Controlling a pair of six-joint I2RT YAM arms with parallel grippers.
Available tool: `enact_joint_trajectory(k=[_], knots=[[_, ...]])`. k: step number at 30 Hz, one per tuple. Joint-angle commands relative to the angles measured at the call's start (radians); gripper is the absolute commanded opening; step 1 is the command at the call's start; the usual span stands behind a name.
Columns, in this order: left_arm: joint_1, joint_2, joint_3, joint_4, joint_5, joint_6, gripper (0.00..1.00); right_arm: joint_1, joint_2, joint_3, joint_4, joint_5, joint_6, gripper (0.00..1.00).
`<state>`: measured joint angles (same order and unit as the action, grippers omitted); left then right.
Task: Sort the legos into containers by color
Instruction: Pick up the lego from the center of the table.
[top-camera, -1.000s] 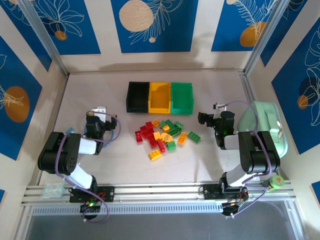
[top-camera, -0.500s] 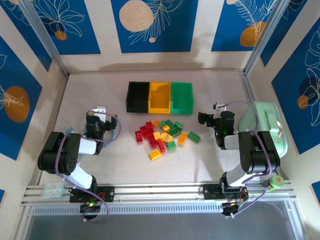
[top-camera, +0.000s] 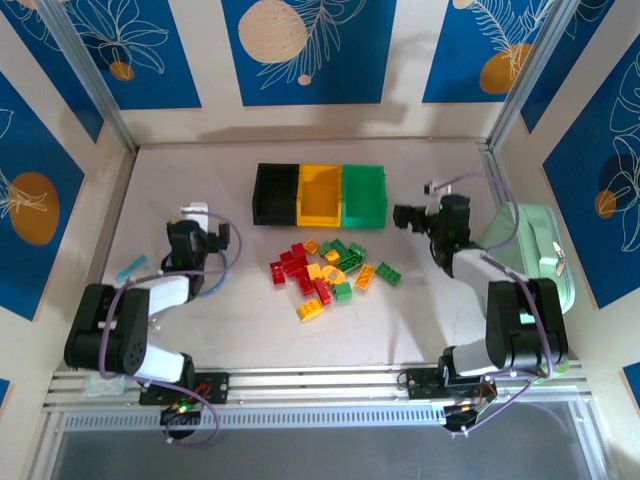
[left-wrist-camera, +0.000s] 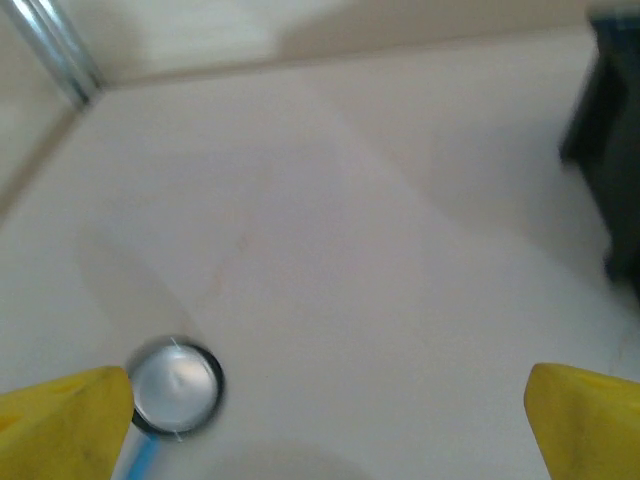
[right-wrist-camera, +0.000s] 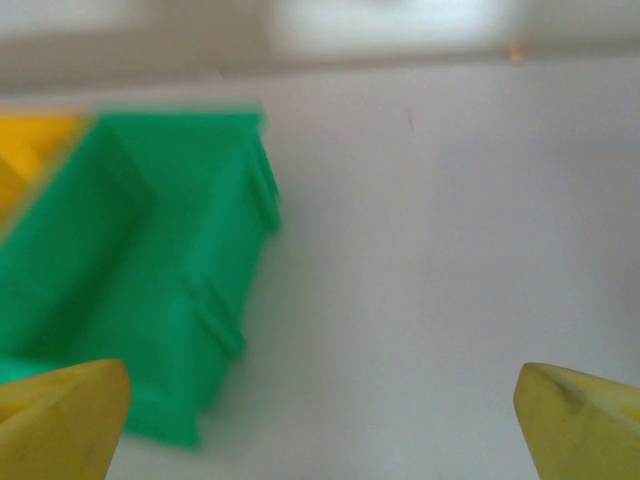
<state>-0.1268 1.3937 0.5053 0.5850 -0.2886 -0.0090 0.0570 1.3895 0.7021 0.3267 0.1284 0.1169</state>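
Note:
The legos (top-camera: 325, 270) lie in a loose pile of red, yellow, orange and green bricks at mid table. Behind them stand the joined containers: black bin (top-camera: 275, 192), yellow bin (top-camera: 320, 193), green bin (top-camera: 364, 195). My left gripper (top-camera: 200, 222) hovers left of the pile, open and holding nothing; its yellow fingertips (left-wrist-camera: 62, 425) frame bare table, with the black bin (left-wrist-camera: 615, 150) at the right edge. My right gripper (top-camera: 412, 217) hovers just right of the green bin (right-wrist-camera: 130, 270), open and holding nothing, with the yellow bin (right-wrist-camera: 25, 150) beyond.
A large mint-green case (top-camera: 525, 250) lies along the right wall beside the right arm. A small round metal disc (left-wrist-camera: 175, 387) sits on the table near my left fingers. A metal corner post (left-wrist-camera: 50, 45) rises at the back left.
Both arms have reached further from their bases. The left gripper rose slightly; the right gripper moved back toward the green bin's side. The legos have not moved.

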Motion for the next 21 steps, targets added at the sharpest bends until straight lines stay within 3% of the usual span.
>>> enact_joint_trajectory(k=[1,3,5,6,7,8,12,15,18,21], knots=[[-0.008,-0.095,0.155,-0.339,-0.11,-0.175,1.0,0.036,-0.112,0.15,-0.313,-0.067,0.009,0.99],[-0.012,-0.124,0.197,-0.425,-0.015,-0.249,1.0,0.05,-0.142,0.152,-0.327,-0.021,0.094,0.99],[-0.033,-0.152,0.208,-0.456,0.073,-0.29,1.0,0.026,-0.156,0.179,-0.564,0.057,0.455,0.99],[-0.054,-0.166,0.212,-0.477,0.092,-0.305,1.0,-0.017,-0.159,0.181,-0.611,-0.054,0.508,0.99],[-0.08,-0.175,0.223,-0.509,0.101,-0.314,1.0,-0.045,-0.163,0.159,-0.571,-0.241,0.504,0.99],[-0.107,-0.18,0.235,-0.545,0.1,-0.318,1.0,-0.048,-0.173,0.152,-0.579,-0.264,0.528,0.99],[-0.247,-0.169,0.266,-0.665,0.102,-0.318,0.99,0.063,-0.27,0.124,-0.634,-0.09,0.502,0.99],[-0.325,-0.146,0.261,-0.71,0.106,-0.359,0.97,0.124,-0.308,0.142,-0.701,-0.058,0.476,0.99],[-0.347,-0.116,0.241,-0.724,0.171,-0.452,0.91,0.173,-0.33,0.155,-0.765,-0.052,0.481,1.0],[-0.355,-0.082,0.197,-0.675,0.242,-0.52,0.78,0.219,-0.359,0.143,-0.766,-0.06,0.468,0.99]])
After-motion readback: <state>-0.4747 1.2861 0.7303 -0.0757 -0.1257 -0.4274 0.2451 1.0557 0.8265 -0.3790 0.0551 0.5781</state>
